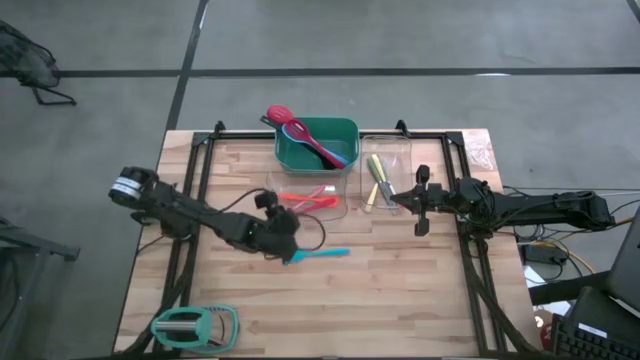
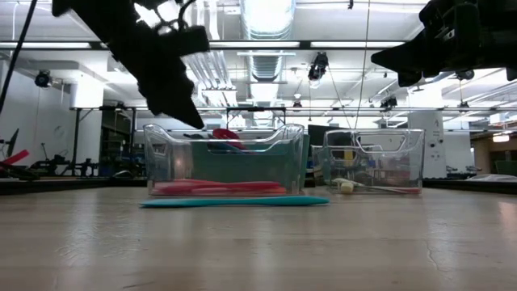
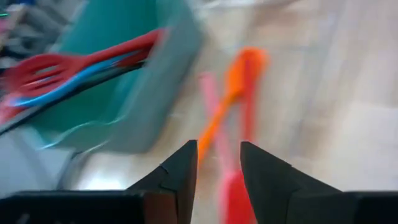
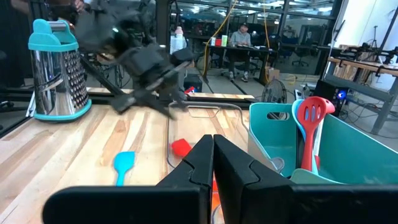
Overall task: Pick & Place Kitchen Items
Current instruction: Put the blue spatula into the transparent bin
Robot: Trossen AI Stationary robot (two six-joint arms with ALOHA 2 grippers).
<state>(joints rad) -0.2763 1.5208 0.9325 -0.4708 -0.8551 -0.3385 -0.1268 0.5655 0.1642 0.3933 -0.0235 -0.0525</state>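
A blue spatula (image 1: 322, 254) lies flat on the table in front of the clear bins; it also shows in the low view (image 2: 234, 201). Red, orange and pink utensils (image 1: 308, 198) lie in the left clear bin (image 1: 340, 210). Red, blue and pink utensils (image 1: 305, 135) lean in the green bin (image 1: 345, 128). Yellow and green utensils (image 1: 376, 180) lie in the right clear bin (image 1: 403, 150). My left gripper (image 3: 217, 152) is open and empty, raised over the table beside the blue spatula, looking toward the orange utensil (image 3: 227, 99). My right gripper (image 4: 212, 146) is shut and empty, raised by the right clear bin's near edge.
A mint-green and grey grater (image 1: 195, 325) stands at the table's near left corner. A crumpled clear wrapper (image 1: 480, 152) lies at the far right corner. The table's near middle and near right are bare wood. A person (image 4: 239, 38) sits far off in the room.
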